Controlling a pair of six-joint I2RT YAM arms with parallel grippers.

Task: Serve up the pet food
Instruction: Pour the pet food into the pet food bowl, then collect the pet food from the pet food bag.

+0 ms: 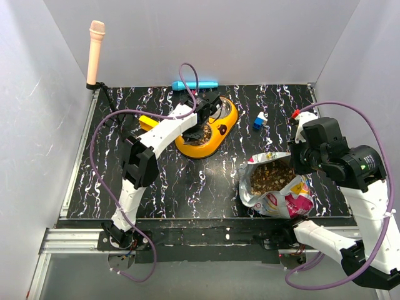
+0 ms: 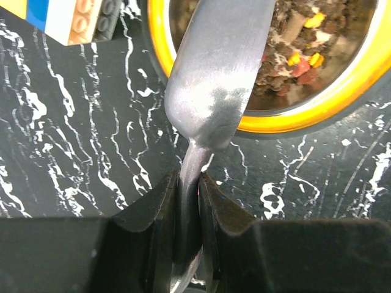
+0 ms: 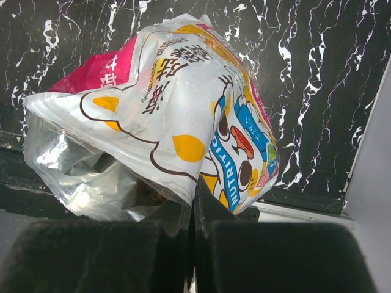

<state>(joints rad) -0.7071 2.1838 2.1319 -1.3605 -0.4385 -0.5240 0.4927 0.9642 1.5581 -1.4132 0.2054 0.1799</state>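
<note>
While the left pincer (image 2: 188,183) is clamped on the thin neck of a metal spoon (image 2: 214,91), the spoon's broad end reaches out ahead of it, across the rim of the yellow double bowl (image 2: 287,122). Pet food (image 2: 281,61) lies in that bowl's steel-lined compartment, just ahead and to the right of the spoon: brown pellets with a few yellow and red bits among them. Ahead and to the left of this pincer, some coloured toy bricks (image 2: 67,18) sit on the black marbled counter (image 2: 73,152). The right pincer (image 3: 194,198) is pressed together on the upper edge of the foil bag (image 3: 177,104), which hangs below it. Seen from above, more pet food fills the bag's open mouth, right beside that pincer.
</note>
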